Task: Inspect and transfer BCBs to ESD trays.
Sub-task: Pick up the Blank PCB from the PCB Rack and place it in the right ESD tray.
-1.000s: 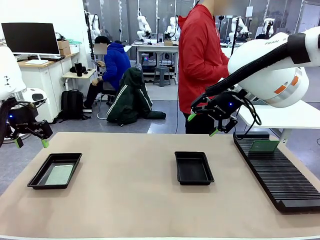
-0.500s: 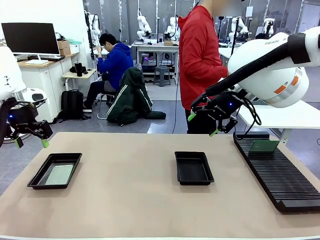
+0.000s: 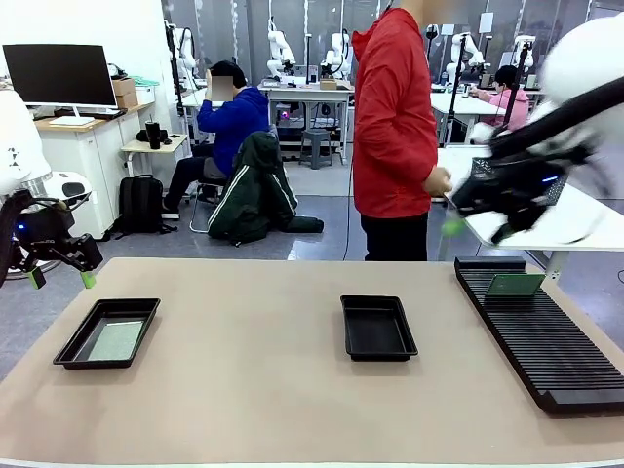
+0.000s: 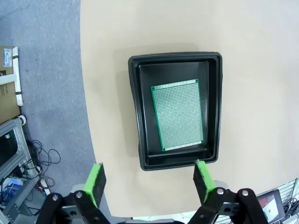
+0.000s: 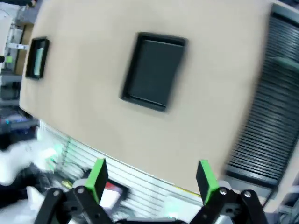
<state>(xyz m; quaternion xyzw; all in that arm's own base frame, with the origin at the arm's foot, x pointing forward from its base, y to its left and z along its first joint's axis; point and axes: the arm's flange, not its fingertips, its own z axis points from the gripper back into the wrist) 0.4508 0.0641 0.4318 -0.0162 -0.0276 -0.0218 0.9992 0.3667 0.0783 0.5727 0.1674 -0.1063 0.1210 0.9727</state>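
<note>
One green BCB (image 4: 177, 115) lies flat in the left ESD tray (image 3: 76, 343) (image 4: 135, 107). My left gripper (image 3: 62, 279) (image 4: 149, 179) hangs open above the table on the near side of that tray, holding nothing. The second ESD tray (image 3: 378, 328) (image 5: 154, 71) sits empty at the table's middle. Another BCB (image 3: 515, 285) (image 5: 285, 63) stands in the far end of the black ribbed rack (image 3: 541, 336). My right gripper (image 3: 476, 230) (image 5: 152, 179), blurred by motion, is high above the near part of the table, left of the rack; its jaws are open and empty. The left tray (image 5: 37, 57) shows far off in the right wrist view.
A person in a red jacket (image 3: 395, 127) stands at the far side. The rack (image 5: 268, 93) runs along the table's right side. Bare tan tabletop (image 3: 244, 370) lies between the trays.
My right arm has swung to the right, away from the middle tray toward the rack, and is blurred. The person has shifted slightly right. The left arm has not moved.
</note>
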